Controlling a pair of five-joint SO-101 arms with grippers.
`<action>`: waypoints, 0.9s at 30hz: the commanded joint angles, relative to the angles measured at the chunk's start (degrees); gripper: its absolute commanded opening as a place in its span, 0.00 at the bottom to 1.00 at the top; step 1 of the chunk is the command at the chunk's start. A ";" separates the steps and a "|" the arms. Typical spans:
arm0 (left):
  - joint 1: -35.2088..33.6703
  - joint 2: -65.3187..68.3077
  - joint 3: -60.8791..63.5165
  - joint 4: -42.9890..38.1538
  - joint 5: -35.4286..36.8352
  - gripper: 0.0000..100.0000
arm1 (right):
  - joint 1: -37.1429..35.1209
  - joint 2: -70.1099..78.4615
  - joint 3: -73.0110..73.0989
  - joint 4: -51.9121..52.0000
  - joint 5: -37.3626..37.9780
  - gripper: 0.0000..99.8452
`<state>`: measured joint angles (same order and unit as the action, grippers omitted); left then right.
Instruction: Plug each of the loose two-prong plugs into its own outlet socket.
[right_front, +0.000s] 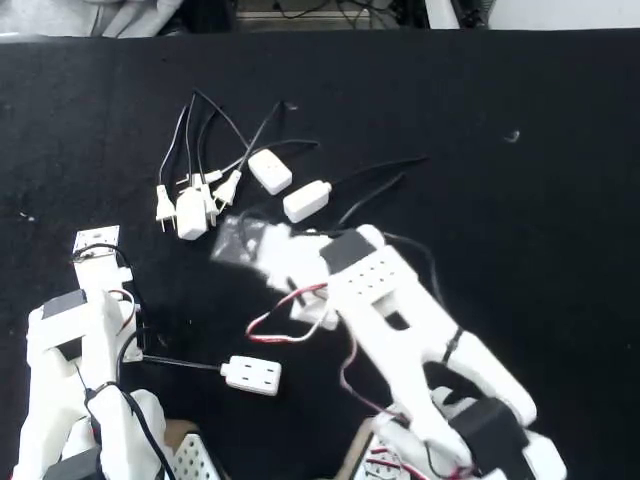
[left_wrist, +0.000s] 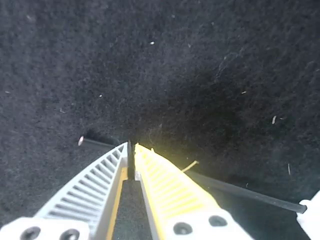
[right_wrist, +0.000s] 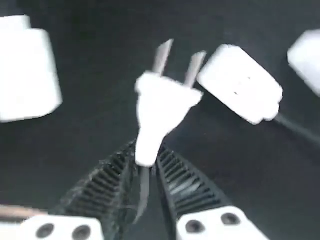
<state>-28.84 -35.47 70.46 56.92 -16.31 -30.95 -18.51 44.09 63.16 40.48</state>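
Note:
My right gripper is shut on the cord end of a white two-prong plug, whose prongs point away toward a white socket block. From above, this gripper sits just below the pile of loose white plugs and two socket blocks. My left gripper is shut at the table's left, with a thin black cord crossing at its fingertips. That cord leads to a white multi-outlet socket.
Black cords fan out behind the plug pile. Red and white wires loop beside the right arm. Another white block lies near the held plug. Open black tabletop stretches to the right.

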 joint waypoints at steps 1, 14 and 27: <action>0.84 0.18 0.92 -1.23 0.26 0.03 | 0.79 3.38 0.66 -4.92 -4.57 0.07; 0.92 0.18 0.92 -1.23 0.26 0.03 | -1.85 8.66 -7.87 -5.36 -9.05 0.19; 0.92 0.18 0.92 -1.23 0.26 0.03 | -2.02 17.36 -14.20 -4.22 -12.48 0.19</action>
<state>-28.84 -35.47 70.46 56.92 -16.31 -32.09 0.75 33.63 56.92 28.70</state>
